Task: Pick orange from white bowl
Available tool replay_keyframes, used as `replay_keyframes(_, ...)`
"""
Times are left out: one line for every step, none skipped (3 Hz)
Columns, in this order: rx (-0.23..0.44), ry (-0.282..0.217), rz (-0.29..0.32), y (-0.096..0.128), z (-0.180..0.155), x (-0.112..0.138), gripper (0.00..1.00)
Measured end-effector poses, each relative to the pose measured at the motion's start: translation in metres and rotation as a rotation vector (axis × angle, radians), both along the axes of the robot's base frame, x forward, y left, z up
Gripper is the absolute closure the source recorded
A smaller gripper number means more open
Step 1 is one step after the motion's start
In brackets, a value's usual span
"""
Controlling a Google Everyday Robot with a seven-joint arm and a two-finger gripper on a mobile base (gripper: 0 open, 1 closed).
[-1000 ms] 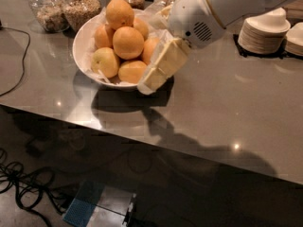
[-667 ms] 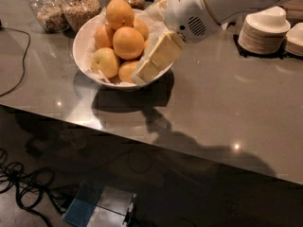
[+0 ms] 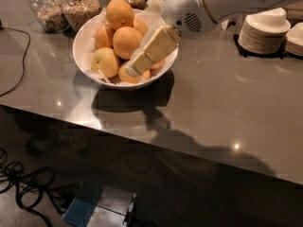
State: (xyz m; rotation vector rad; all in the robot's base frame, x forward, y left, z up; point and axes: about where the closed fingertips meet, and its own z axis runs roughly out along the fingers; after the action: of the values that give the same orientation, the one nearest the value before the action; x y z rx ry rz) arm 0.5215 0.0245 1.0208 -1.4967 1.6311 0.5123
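The white bowl (image 3: 79,40) stands on the grey counter at the upper left, lined with crinkled paper and piled with several oranges. One orange (image 3: 119,13) tops the pile and another orange (image 3: 127,41) lies in the middle. A paler yellowish fruit (image 3: 106,62) lies at the front left. My gripper (image 3: 135,69) reaches in from the upper right on a white arm. Its cream tip lies over the bowl's front right part, against a front orange (image 3: 124,75) that it partly hides.
Glass jars (image 3: 81,6) of grain stand behind the bowl. Stacks of small white dishes (image 3: 262,30) stand at the right back. A black cable (image 3: 21,56) crosses the counter's left end. The counter's front edge runs diagonally below the bowl; cables and a blue box (image 3: 78,212) lie on the floor.
My gripper has moved left and further in over the bowl, from the rim's right side to the front oranges. The bowl and fruit have not moved.
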Motion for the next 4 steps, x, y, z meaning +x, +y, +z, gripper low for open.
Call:
replay_keyframes(0.103,-0.100,-0.109,0.011,0.035,0.037,0.00)
replay_keyframes(0.176,-0.173,-0.189,0.021,0.068,0.078,0.00)
replay_keyframes(0.204,-0.170,-0.216,0.033,0.076,0.119,0.00)
replay_keyframes(0.214,-0.115,-0.209,0.049,0.065,0.153,0.00)
